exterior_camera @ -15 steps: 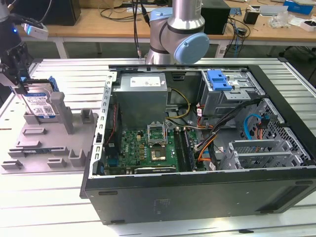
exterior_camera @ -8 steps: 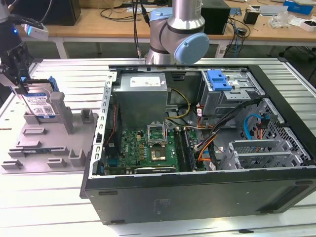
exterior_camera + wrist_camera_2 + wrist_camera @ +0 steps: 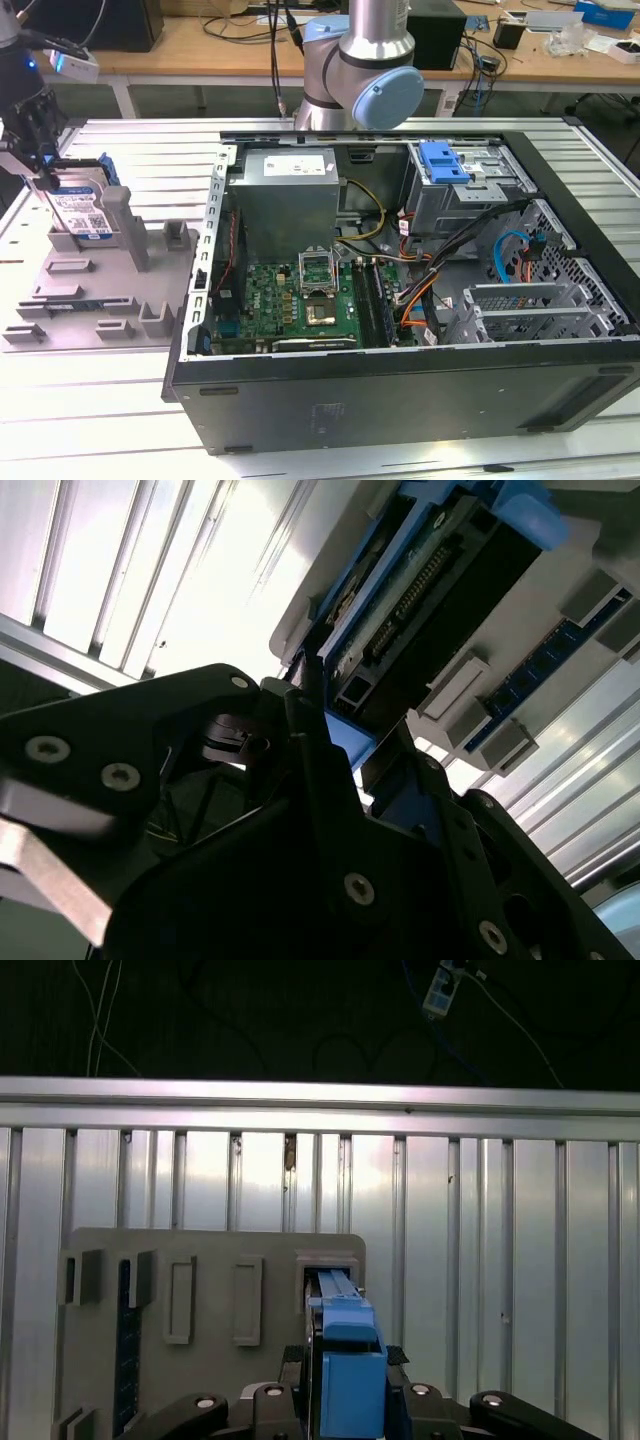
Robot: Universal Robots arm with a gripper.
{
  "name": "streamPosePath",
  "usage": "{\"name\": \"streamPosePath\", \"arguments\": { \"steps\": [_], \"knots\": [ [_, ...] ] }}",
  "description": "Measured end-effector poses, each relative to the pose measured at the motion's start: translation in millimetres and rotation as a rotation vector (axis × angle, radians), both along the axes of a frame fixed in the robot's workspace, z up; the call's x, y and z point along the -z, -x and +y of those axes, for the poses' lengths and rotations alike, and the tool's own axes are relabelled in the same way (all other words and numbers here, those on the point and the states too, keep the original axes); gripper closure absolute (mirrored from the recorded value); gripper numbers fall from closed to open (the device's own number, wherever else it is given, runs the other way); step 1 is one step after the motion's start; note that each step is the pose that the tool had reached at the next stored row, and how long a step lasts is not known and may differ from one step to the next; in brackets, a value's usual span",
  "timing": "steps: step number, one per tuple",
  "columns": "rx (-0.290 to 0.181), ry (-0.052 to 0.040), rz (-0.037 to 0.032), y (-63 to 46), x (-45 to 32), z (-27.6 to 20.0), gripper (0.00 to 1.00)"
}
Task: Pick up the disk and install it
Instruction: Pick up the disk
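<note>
The disk (image 3: 85, 212), a silver drive with a white-and-blue label in a bright blue carrier frame, stands on edge in a slot of the grey fixture plate (image 3: 90, 300) at the exterior view's left. My gripper (image 3: 42, 170) is at the disk's upper corner. In the first wrist view the blue frame of the disk (image 3: 350, 1360) runs between my black fingers (image 3: 298, 1400), which press on both its sides. In the second wrist view the disk (image 3: 420, 590) shows its connector edge, and my gripper (image 3: 345, 750) is shut on the blue frame.
An open computer case (image 3: 400, 400) lies at the exterior view's right, with a motherboard (image 3: 300, 300) and a grey drive cage (image 3: 460, 200) topped by a blue bracket (image 3: 445, 160). The arm's base (image 3: 355, 70) stands behind it. The table is ribbed metal (image 3: 500, 1220).
</note>
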State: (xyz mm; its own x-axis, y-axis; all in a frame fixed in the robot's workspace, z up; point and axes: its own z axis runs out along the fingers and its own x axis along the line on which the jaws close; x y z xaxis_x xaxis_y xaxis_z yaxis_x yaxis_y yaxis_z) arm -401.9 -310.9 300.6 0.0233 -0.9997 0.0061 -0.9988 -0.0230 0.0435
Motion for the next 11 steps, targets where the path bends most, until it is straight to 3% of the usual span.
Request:
{"name": "streamPosePath", "arguments": {
  "steps": [11],
  "knots": [
    [0.000,-0.0028,-0.0016,0.8,1.6,-0.1,0.63]
  ]
}}
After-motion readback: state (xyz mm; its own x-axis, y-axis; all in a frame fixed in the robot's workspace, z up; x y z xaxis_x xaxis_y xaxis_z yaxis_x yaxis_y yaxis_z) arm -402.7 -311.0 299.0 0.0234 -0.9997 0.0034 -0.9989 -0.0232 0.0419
